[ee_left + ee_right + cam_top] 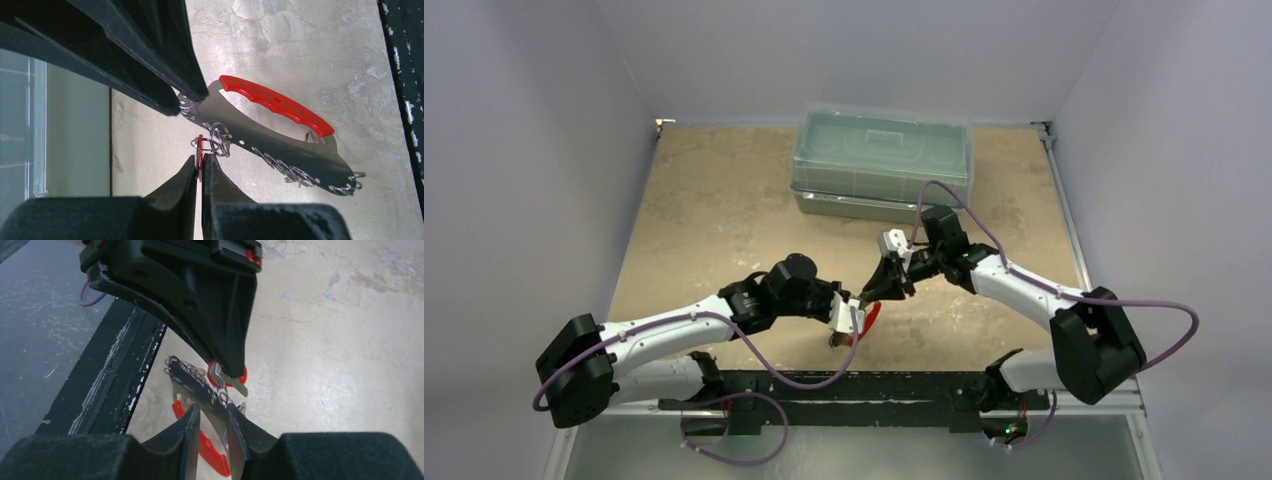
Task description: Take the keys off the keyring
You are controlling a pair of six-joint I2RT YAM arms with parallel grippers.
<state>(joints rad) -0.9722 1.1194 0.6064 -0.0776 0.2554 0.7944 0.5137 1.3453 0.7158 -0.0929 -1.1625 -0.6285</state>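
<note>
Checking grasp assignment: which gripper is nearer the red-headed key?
Left. The left gripper is shut on the red-headed key. The right gripper is closing on the end of the keyring, just beside the key but not on it.

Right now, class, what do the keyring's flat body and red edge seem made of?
The keyring body: probably metal, thin grey plate with dull sheen and punched holes. The red edge: likely plastic or rubber, uniform colour, moulded wavy grip.

Walled-in lab robot table [724, 210]
</note>
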